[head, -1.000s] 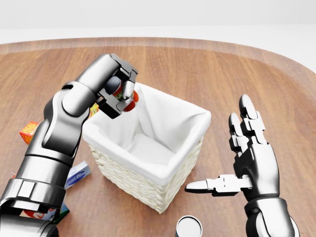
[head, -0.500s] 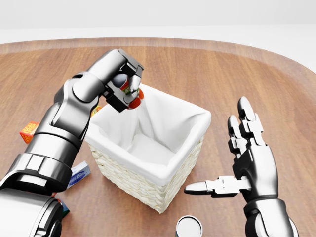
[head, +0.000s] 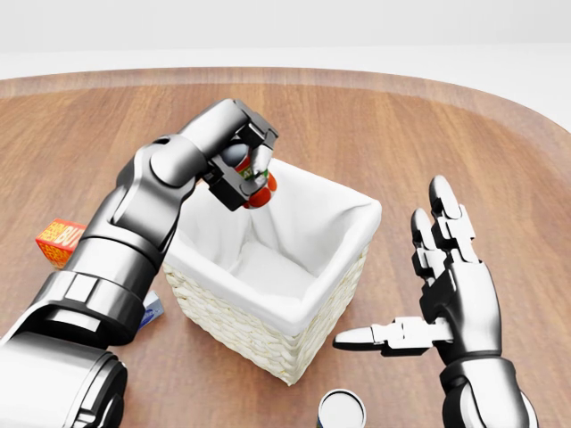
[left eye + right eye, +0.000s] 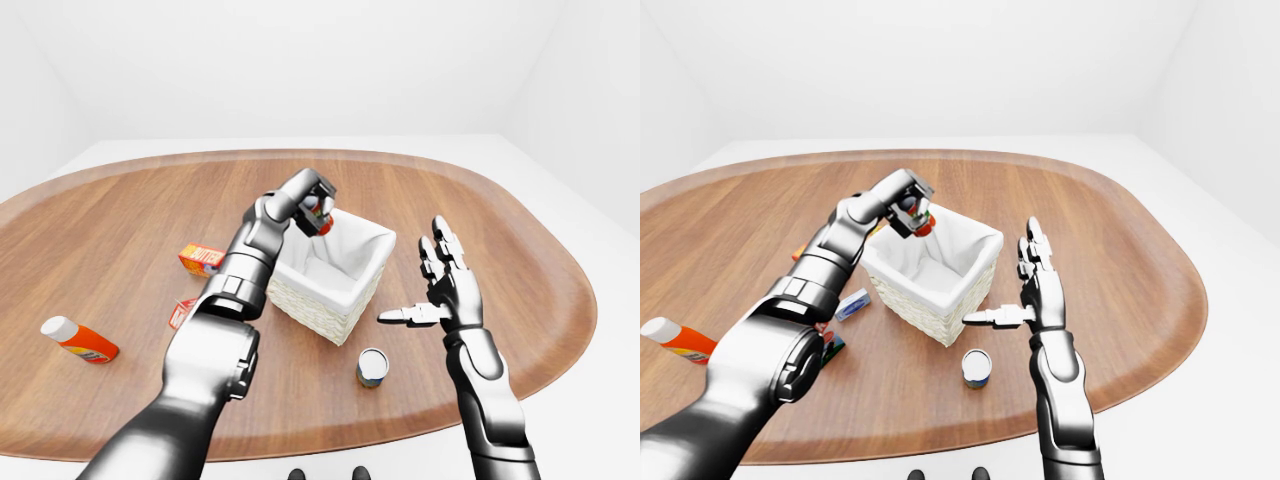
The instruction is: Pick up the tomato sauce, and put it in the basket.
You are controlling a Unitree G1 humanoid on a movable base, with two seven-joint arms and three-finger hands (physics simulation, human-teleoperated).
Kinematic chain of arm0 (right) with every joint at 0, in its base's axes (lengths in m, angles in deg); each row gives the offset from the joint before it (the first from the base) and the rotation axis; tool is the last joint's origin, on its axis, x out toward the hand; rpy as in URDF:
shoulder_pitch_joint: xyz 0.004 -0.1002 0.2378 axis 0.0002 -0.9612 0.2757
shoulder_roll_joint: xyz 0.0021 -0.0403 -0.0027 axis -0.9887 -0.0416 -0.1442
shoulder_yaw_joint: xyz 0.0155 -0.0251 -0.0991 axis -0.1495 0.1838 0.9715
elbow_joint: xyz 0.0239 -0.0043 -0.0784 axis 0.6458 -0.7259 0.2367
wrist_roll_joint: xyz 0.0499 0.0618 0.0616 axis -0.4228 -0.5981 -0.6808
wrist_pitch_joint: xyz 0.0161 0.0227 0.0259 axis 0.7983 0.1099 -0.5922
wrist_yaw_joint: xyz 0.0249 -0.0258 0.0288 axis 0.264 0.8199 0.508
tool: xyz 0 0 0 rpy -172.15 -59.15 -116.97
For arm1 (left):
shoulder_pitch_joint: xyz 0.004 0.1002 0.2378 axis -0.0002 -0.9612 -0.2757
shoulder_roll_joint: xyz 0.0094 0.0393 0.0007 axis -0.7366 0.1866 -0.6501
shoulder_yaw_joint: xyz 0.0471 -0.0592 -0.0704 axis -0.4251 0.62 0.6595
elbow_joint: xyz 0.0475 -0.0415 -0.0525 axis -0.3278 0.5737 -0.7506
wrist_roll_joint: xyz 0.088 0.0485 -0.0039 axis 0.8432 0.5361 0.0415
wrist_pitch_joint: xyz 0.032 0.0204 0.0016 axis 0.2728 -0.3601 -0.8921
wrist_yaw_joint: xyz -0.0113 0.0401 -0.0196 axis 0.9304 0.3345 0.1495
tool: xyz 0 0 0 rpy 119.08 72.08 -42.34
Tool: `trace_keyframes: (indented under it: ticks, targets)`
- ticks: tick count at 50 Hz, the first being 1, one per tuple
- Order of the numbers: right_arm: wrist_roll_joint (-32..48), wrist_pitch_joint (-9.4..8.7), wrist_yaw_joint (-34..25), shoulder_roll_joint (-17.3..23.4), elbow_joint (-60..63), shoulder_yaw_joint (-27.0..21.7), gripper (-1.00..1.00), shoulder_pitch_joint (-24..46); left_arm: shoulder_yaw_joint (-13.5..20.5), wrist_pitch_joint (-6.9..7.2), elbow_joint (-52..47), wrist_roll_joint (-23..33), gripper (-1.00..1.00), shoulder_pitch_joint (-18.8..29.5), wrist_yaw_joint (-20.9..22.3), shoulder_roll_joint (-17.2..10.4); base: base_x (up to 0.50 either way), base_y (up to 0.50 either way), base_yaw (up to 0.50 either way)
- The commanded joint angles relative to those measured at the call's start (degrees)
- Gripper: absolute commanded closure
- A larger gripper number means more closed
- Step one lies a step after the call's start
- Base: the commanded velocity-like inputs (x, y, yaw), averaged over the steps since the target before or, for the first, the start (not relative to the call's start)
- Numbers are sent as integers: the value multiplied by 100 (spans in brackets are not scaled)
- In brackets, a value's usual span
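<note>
My left hand is shut on the tomato sauce, a small red container with a green-and-white label. It holds it in the air over the top-left part of the basket, a woven white basket with a white cloth lining, in the head view. The same grasp shows in the left-eye view and the right-eye view. My right hand is open, fingers spread, to the right of the basket and apart from it.
A tin can stands below the basket. An orange butter box and other small packs lie left of the basket. An orange bottle with a white cap lies far left. The round wooden table's edge curves at the right.
My left hand has carried the tomato sauce to the right, from above the basket's top-left rim to a little further in over the basket. My right hand has not moved.
</note>
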Motion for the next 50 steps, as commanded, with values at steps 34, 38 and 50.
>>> trace_keyframes:
  ticks: [34, 38, 50]
  targets:
    - [128, 0, 27, -15, -408, 64, -100, 4, 24, 0, 673, -412, 100, 50, 630, 134, 0, 0, 0]
    - [132, 0, 30, -15, -422, 66, -100, 10, 24, 0, 694, -410, 100, 43, 653, 141, 0, 0, 0]
    - [108, 0, 31, -11, -359, 58, -100, 15, 3, 0, 728, -337, -100, 68, 701, 157, 0, 0, 0]
